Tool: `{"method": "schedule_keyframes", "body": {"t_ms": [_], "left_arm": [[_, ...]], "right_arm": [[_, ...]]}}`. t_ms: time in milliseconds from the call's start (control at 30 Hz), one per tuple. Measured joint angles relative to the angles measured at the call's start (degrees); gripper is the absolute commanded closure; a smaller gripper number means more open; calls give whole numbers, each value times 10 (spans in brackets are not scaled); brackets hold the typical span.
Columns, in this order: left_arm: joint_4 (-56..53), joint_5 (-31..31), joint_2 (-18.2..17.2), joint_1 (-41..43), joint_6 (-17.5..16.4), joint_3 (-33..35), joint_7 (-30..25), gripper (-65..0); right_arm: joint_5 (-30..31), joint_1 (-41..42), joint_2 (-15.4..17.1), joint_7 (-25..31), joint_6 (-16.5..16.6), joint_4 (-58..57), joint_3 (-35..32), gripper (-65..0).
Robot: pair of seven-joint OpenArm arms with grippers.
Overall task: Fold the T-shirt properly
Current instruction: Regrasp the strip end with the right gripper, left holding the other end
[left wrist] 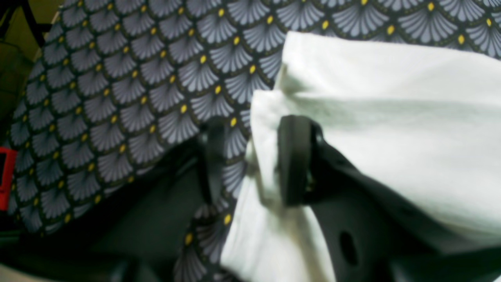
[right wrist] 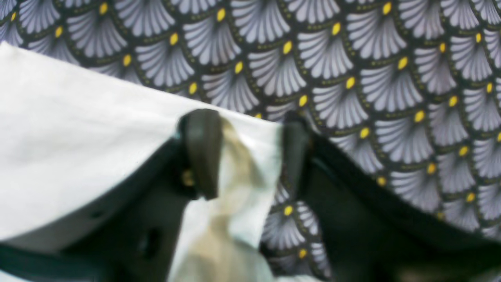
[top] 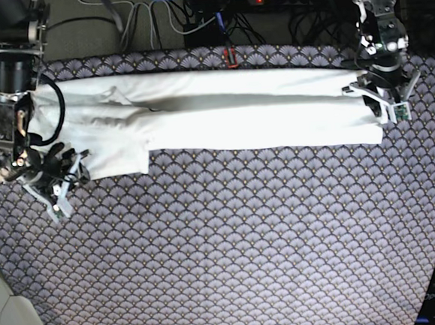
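one t-shirt [top: 229, 120], lying flat as a long white strip across the far part of the patterned table cloth [top: 231, 237]. seems folded in along its long sides already, so about halfway done by the look of it. now at the step of grabbing the right short end.

two grippers, one at each end of the strip. left gripper [left wrist: 252, 137] sitting at an end corner with jaws apart, white cloth against one finger [left wrist: 293, 160] and a bit of table cloth showing in the gap, so open and not pinching yet. right gripper [right wrist: 248, 129] down at the near corner of the wider end, jaws also apart, with a fold of cloth filling the gap; cannot tell whether squeezing or only standing around it.

next, probably: close the right one on its corner, lift a little, then fold the left end's near flap in, keeping the edges lined up. needs a firm hold on all the layers, or else a slipping layer and a messy fold. needs the left arm keeping still too, to stop the strip from twisting.

counted: one shirt, one table cloth, two arms, two grippers, four fingers.
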Motion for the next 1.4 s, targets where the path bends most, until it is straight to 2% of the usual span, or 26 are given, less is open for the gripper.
{"method": "schedule_keyframes", "body": {"t_ms": [67,100,333,500,700,800,933,1033,1400], "left_arm": [[0,0,0,0,0,0,0,-234],[0,0,0,0,0,0,0,-234],[-1,0,0,-4,0,0,0,-234],[-1,0,-2,-5,0,1,1,-234],[-2,0,-3,-5,0,1,1,-234],[-2,0,-4,-5,0,1,1,-234],[-2,0,-4,-5,0,1,2,-234],[-14,0,-4,-6,0,1,-3,-234],[-29,-2,-5,-8,0,1,-17,-234]], "right_arm": [[6,-5,0,5,1,1,0,-19],[5,-6,-2,7,4,3,0,0],[-1,-22,-1,-3,3,32,2,0],[-21,-90,7,-27,-1,149,4,0],[-16,-153,7,-23,0,270,3,0],[-15,-181,7,-51,0,315,4,0],[-16,-203,0,-85,1,394,43,0],[-10,-225,-9,-87,1,441,71,0],[-11,-292,-9,-87,2,462,101,0]]}}
